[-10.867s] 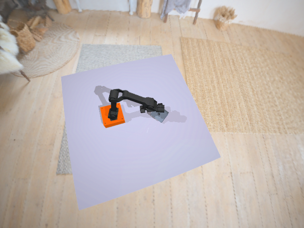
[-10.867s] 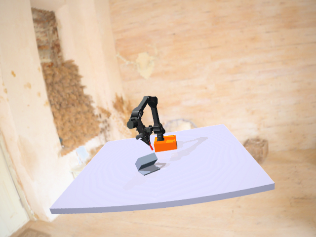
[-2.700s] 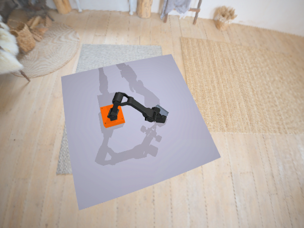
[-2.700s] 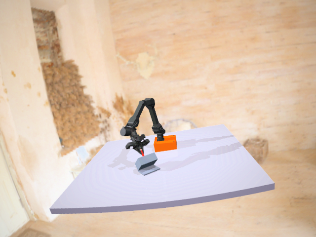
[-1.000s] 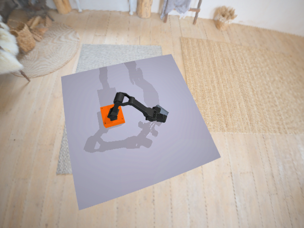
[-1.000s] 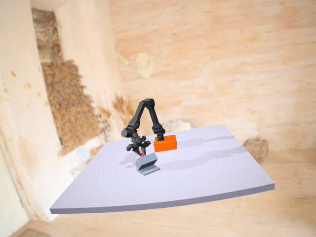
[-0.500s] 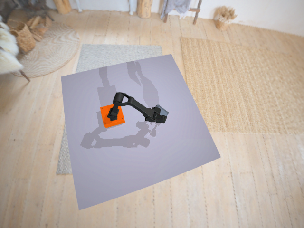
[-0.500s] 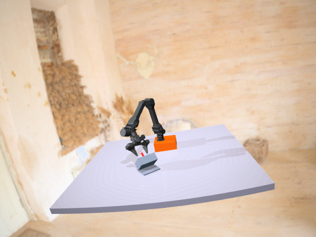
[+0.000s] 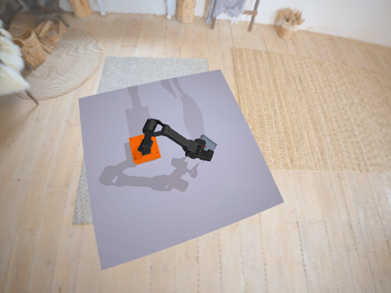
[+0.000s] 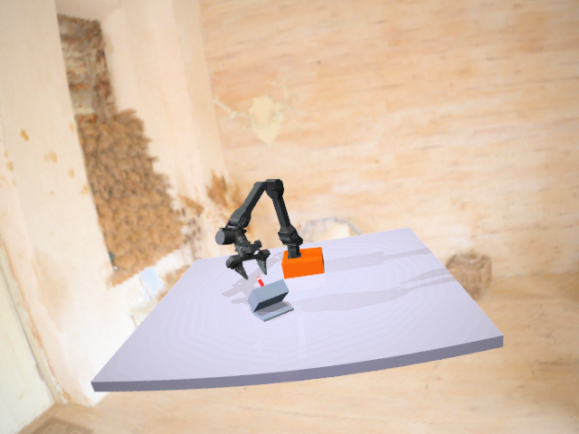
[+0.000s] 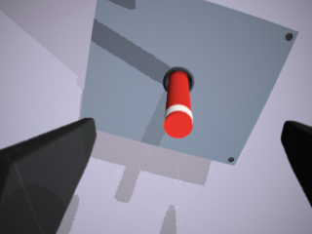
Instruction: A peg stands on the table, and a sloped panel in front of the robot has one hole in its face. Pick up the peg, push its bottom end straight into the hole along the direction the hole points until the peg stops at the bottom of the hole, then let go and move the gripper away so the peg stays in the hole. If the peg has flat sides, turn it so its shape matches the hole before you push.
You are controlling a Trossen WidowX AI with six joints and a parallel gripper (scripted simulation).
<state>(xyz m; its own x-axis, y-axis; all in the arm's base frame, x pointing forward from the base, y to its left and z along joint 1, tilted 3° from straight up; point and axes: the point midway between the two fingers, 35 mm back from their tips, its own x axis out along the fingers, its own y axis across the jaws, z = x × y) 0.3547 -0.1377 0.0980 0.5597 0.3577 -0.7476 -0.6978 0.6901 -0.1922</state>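
Observation:
The red round peg (image 10: 261, 282) (image 11: 178, 99) with a white band near its top stands in the round hole of the blue-grey sloped panel (image 10: 269, 292) (image 11: 229, 88). Its upper part sticks out of the face; how deep its bottom end sits is hidden. A bit of red also shows beside the gripper in the top view. My gripper (image 10: 255, 276) (image 11: 187, 128) is wide open, with one finger on each side of the peg and a gap to both. The fingers touch neither the peg nor the panel in the wrist view.
The orange base block (image 9: 145, 149) (image 10: 302, 263) carries the arm. The panel's foot plate (image 10: 276, 312) rests on the lavender table (image 9: 220, 189) (image 10: 374, 322). Shadows of the arm lie across the table.

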